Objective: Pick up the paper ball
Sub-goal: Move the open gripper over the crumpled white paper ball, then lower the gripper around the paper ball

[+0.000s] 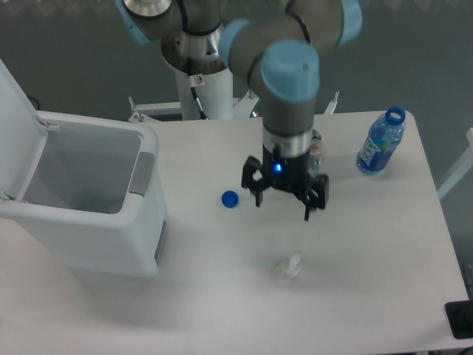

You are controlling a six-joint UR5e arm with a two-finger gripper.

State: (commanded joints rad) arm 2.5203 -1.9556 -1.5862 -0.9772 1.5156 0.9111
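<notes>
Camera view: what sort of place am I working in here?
Likely a lab or test bench: a bare white table holding an open bin, a water bottle, a blue cap and the paper ball, gripper above.

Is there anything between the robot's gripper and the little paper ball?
Nothing: in the camera view, only bare table lies between the open gripper and the paper ball.

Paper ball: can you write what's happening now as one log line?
claw: open, above table, holding nothing | paper ball: on table, nearer the camera than claw, untouched | blue cap: left of claw | bin: lid open
</notes>
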